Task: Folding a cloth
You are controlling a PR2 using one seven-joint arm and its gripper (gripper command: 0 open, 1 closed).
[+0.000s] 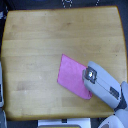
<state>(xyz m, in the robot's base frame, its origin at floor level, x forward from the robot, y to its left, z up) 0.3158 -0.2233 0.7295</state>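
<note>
Cloth (72, 76) flat, right edge under gripper (89, 75)

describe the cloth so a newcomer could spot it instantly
Start at the wooden table that fills the exterior view. Toward its lower right lies the cloth, a flat pink rectangle turned diamond-wise, with the grey pincer at its right edge. It is the only coloured thing on the wood.

A table (45, 45) of light wood, visible grain, smooth with a soft sheen. At about four o'clock on it lies a pink cloth (70, 75), matt and soft-looking. Over the cloth's three o'clock edge, a gripper (90, 75) cased in pale grey, smooth plastic-like shell.
</note>
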